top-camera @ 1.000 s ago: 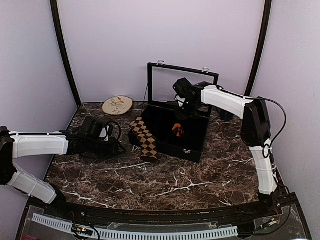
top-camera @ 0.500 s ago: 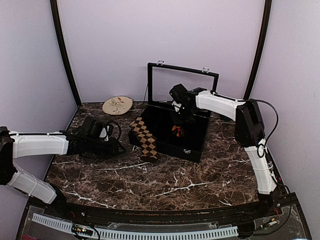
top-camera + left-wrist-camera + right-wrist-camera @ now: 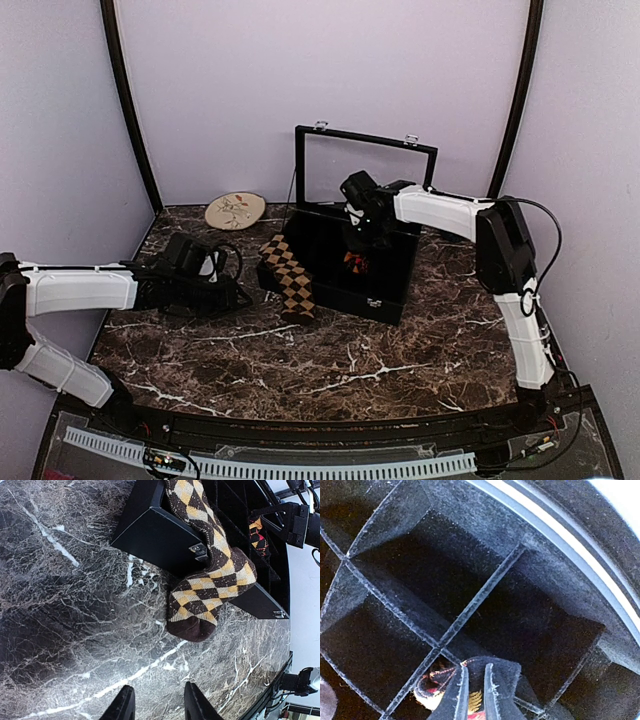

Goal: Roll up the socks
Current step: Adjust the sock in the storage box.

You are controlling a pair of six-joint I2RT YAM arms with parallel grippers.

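The worktop [image 3: 330, 360] is dark brown marble with thin white veins, smooth and a little shiny. On it stands a black rectangular case [image 3: 392, 292]. Its glass lid [image 3: 365, 170] stands upright in a thin black frame. Inside, soft felt-like walls [image 3: 470, 610] cut the case into square compartments.

The tan sock [image 3: 288, 277] is a knitted one with tan and dark brown diamonds. It hangs over the front wall of the case, and its rounded dark toe [image 3: 192, 630] lies on the marble. The red sock [image 3: 354, 261] is crumpled into a small lump of red, orange and black in one compartment near the middle of the case.

The right tool [image 3: 476, 672] reaches down into that compartment. Its two fingers are almost together, with only a thin slit between them, and they are closed on the cloth of the red sock [image 3: 437, 692]. The left tool [image 3: 159, 705] is low over the bare marble, near the toe of the tan sock, with its fingers apart and nothing between them.

A round cream dish [image 3: 235, 210] with a plant drawing lies at the back left.

Compared with one second ago, the right arm has swung a little to the left over the case. The left arm and both socks have not moved.
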